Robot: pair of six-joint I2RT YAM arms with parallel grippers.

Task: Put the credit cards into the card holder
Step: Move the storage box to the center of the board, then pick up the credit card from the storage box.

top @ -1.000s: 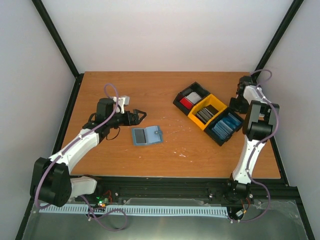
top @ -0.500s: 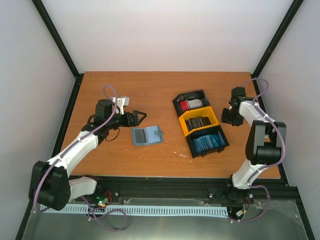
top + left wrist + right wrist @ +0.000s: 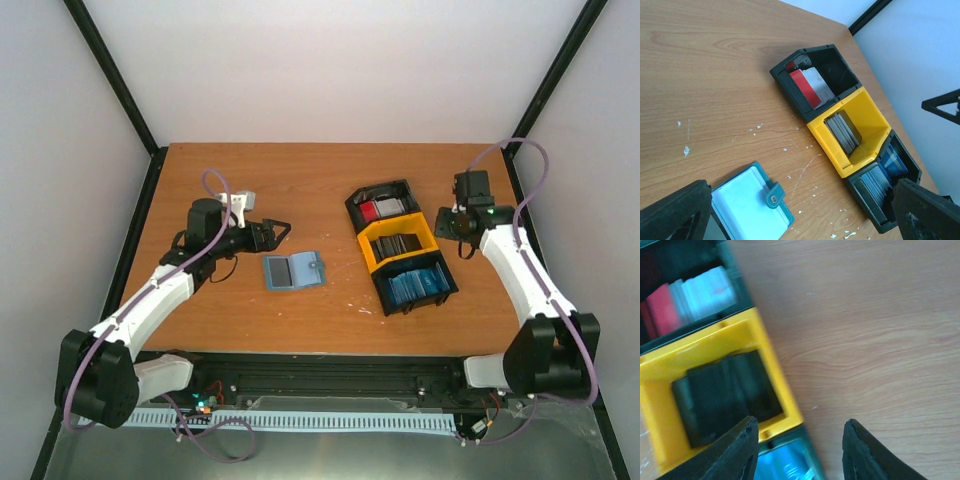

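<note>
Right wrist view: right end effector (image 3: 799, 442), jaws apart and empty, held beside the middle of the black-and-yellow plastic tray (image 3: 767, 360), so dark grey cards (image 3: 725, 400) may be taken instead of bright red credit cards (image 3: 662, 307).

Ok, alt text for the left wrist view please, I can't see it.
The open left gripper hovers over the wooden table, with the blue card holder lying flat between its fingers. Beyond sits a three-bin tray holding red credit cards, grey cards and blue cards.
</note>
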